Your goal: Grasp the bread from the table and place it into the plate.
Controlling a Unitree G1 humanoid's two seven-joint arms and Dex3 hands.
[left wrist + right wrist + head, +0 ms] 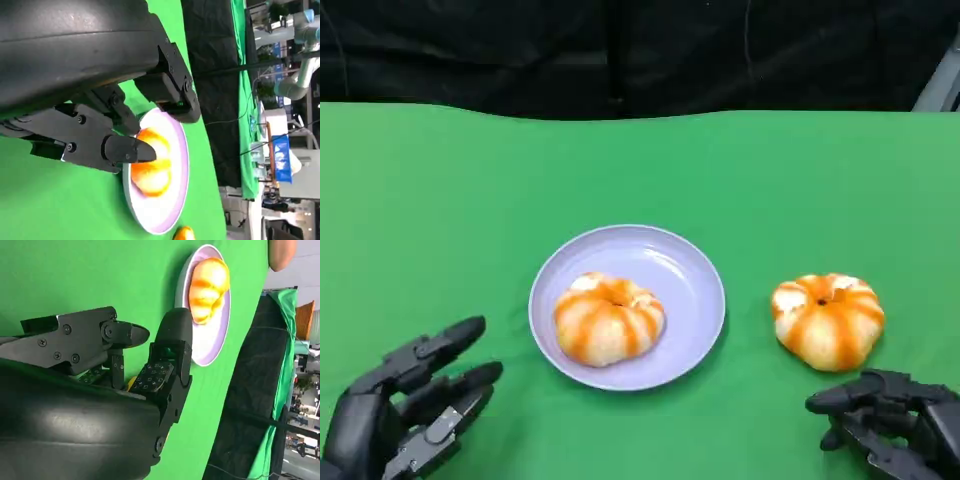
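The loose bread (828, 321) lies on the table (440, 200), right of the plate (695, 275), just beyond the right hand (885, 425), open and empty, the nearer one; the left hand (405, 405) is open too.

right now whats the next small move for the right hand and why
Probably keep the right hand about where it is, short of the bread on the table, fingers apart. That bread lies on the green cloth just beyond the hand's fingertips, untouched, beside the plate, which already holds another bread. The left hand sits open and farther off.
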